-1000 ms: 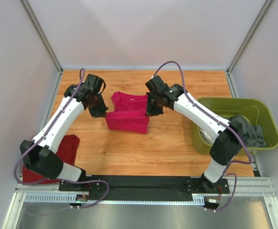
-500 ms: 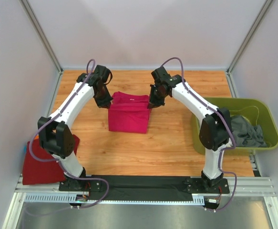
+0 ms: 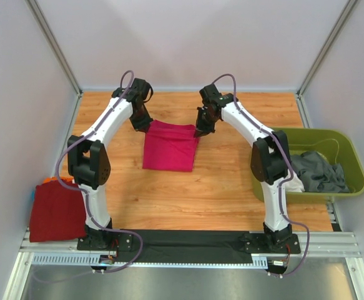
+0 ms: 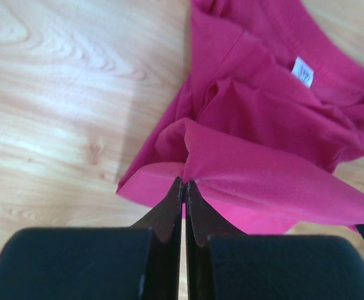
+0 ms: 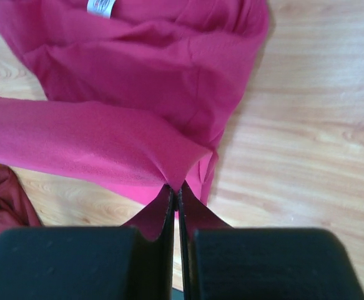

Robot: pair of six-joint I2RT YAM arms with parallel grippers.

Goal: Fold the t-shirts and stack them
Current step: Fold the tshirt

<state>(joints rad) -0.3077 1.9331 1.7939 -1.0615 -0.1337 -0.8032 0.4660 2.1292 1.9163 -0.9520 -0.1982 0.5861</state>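
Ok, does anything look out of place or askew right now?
Nothing stands out. The pink shirt lies mid-fold, left tool and right tool pinching its far corners; the red shirt sits folded near left; grey clothes lie in the bin.

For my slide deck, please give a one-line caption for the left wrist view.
Left tool pinches a folded edge of the magenta t-shirt, held above the wooden table.

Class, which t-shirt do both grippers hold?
The magenta-pink t-shirt mid-table, pinched by the left gripper and right gripper. The dark red t-shirt at near left and grey cloth in the bin lie untouched.
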